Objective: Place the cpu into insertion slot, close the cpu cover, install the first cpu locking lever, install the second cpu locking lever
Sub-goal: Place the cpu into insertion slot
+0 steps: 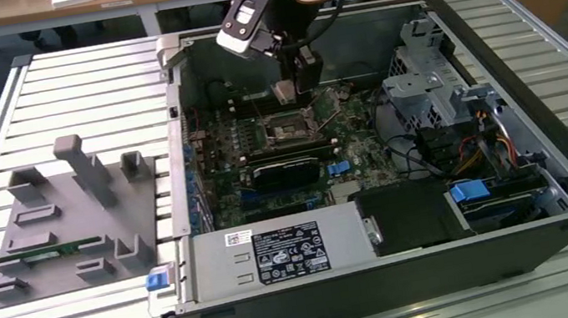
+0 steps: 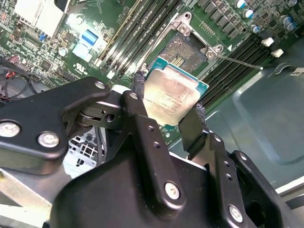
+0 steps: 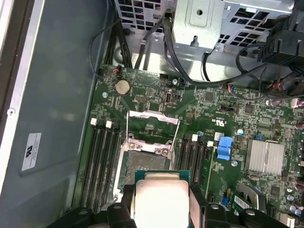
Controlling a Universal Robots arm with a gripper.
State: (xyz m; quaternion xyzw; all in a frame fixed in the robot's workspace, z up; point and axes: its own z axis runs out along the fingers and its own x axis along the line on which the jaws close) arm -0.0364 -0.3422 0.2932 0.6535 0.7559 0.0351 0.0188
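Note:
My gripper (image 1: 291, 83) is shut on the cpu (image 1: 283, 91), a thin square chip with a dull silver top. It hangs inside the open computer case, a little above the motherboard. In both wrist views the black fingers (image 2: 137, 97) press two opposite edges of the cpu (image 2: 173, 97) (image 3: 161, 197). The insertion slot (image 3: 145, 156) (image 2: 187, 50) lies bare just past the chip. The cpu cover (image 3: 154, 115) stands swung up at the slot's far edge. A thin metal locking lever (image 2: 237, 61) sticks out beside the slot, released.
Memory slots (image 3: 102, 161) flank the socket on both sides. A blue connector (image 3: 224, 147) and a finned heat sink (image 3: 266, 156) sit nearby. A drive cage with cables (image 1: 432, 95) and the power supply (image 1: 275, 253) fill the case. A grey fixture (image 1: 67, 217) lies on the exterior view's left.

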